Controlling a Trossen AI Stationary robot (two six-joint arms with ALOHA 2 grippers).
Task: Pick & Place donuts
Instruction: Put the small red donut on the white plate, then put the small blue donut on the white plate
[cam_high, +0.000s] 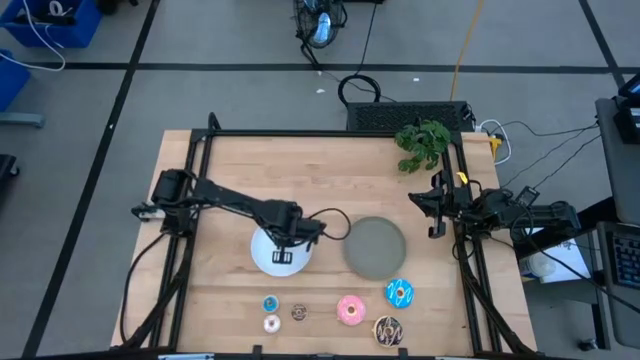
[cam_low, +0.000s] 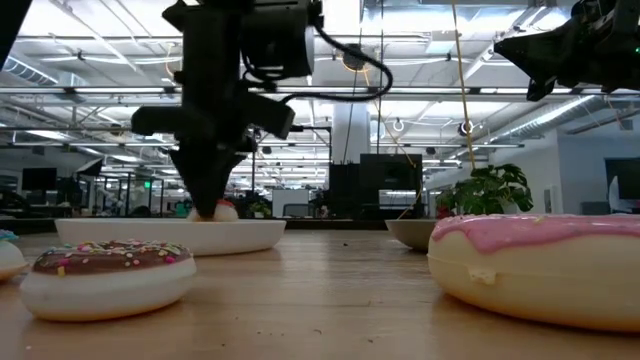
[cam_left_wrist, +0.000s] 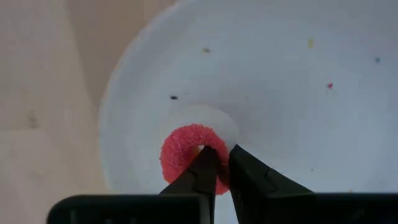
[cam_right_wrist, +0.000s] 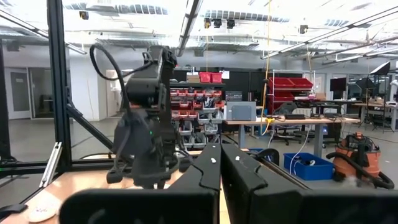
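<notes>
Place step. Left tool (cam_left_wrist: 217, 163) down in the white round plate (cam_high: 262, 256), fingers pinching the tiny red sugared ring donut (cam_left_wrist: 185, 152), which seems to touch the plate. Next: spread fingers, lift straight up. Right tool (cam_right_wrist: 220, 163) parked off the surface, fingers pressed together.

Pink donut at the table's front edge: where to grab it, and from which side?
The pink donut lies flat, hole up, in the high view. Come straight down and pinch across one side of the ring, one finger in the hole, one outside. Its neighbours, the small brown donut and chocolate donut, stand apart, so there is probably room.
</notes>
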